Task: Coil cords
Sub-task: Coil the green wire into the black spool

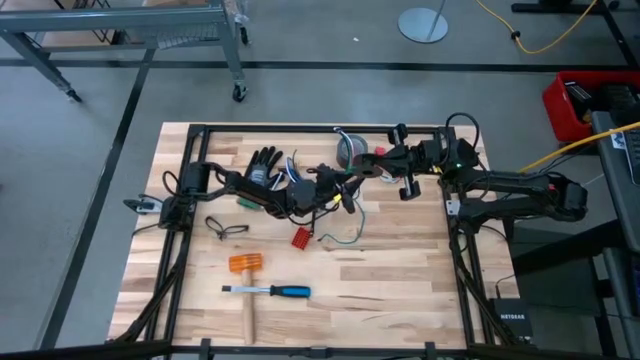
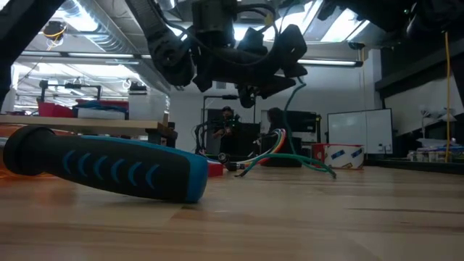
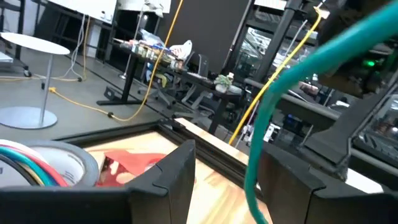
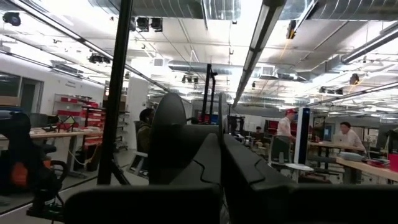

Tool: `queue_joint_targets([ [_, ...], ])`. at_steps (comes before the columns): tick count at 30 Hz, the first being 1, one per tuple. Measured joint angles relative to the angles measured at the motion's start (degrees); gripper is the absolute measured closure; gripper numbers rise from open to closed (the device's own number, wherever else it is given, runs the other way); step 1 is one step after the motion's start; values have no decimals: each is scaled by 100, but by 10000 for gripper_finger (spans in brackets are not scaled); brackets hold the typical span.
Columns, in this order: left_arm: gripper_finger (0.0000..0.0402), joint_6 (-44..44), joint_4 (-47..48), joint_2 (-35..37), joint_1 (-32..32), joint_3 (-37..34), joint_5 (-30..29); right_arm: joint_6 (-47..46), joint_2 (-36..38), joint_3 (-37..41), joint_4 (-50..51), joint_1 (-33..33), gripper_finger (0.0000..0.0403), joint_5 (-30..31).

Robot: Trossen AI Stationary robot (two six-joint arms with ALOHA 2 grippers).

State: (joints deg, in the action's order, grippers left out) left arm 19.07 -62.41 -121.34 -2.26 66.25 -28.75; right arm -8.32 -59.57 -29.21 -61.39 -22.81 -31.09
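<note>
Lying at the table's (image 1: 400, 280) left edge is a small grey-handled tool (image 1: 143, 205), and just inside it a pair of black-framed glasses (image 1: 227, 228) rests on the wood, well apart from both grippers. Nearer the front edge sit a mallet (image 1: 245, 265) with an orange head and a blue-handled tool (image 1: 270, 291); the latter fills the low view's foreground. A black glove (image 1: 262, 165) lies toward the far side, beside the left arm. The left gripper (image 1: 322, 190) is raised above mid-table, and its wrist view shows a green strand (image 3: 273, 118) running up between its fingers (image 3: 180, 171), which stand apart on either side of it; whether they pinch it cannot be told. A green cord hangs from that gripper and trails onto the wood just in front of it, its end curling near a small red piece (image 1: 302, 238). The low view shows the same strand (image 2: 286, 156) dropping from the raised left gripper to the tabletop. Behind it a grey tape roll (image 1: 350, 148) sits at the far edge. The right gripper (image 1: 372, 165) reaches in beside the left one, well above the roll; its wrist view shows its fingers (image 4: 199, 162) pressed together with nothing visible between them.
</note>
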Motion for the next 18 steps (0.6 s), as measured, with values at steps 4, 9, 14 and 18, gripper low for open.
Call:
queue_joint_targets([
  [4,266,26,40,0,5,8,-2,2,0,0,-1,-4,402,0],
  [9,331,-5,57,-2,108,8,-2,6,0,0,-7,-7,402,1],
  [14,393,-148,56,-2,229,8,-6,16,3,0,46,-11,402,0],
  [18,394,-168,59,-2,367,8,-393,97,90,0,417,-141,402,-61],
])
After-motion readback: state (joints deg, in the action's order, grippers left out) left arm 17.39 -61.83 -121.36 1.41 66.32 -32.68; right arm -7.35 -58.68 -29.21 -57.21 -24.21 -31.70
